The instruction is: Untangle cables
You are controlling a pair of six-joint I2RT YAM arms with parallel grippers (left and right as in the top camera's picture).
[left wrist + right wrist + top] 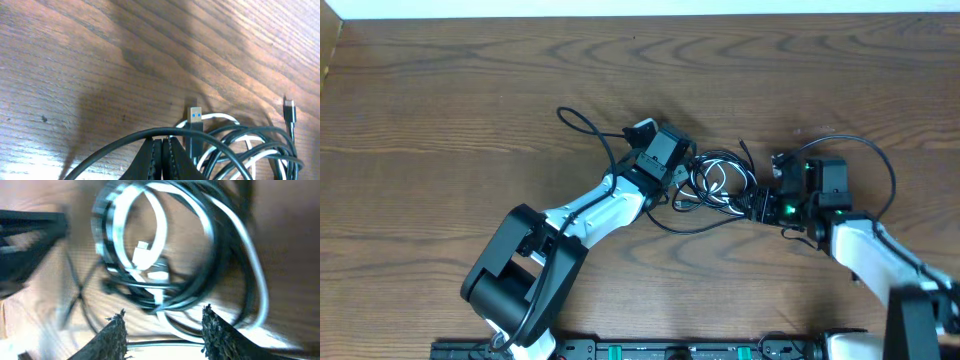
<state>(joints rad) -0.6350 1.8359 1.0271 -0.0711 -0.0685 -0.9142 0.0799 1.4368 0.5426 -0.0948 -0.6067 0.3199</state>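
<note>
Brown wood-grain worktop (470,90) carries a tangled coil of thin black and white cables (715,183) between the arms. Only the left gripper's hold on a black cable seems to anchor it, so a pull would likely drag the whole coil or tighten its loops. Left end effector (161,147), pressed together, sits at the coil's edge, a black loop (165,130) held in its tips; right end effector (162,325), spread, faces the coil, pinching nothing.

Table (470,80): wood, brown grain, matt, faint sheen.
Cables (715,185): black plastic jacket, smooth, slight gloss.
White cable (163,220): smooth, glossy.
USB plug (194,116): bright metal shell, blue plastic insert.
Left fingers (155,160): black, matt.
Right fingers (116,332): black, rough-edged.
</note>
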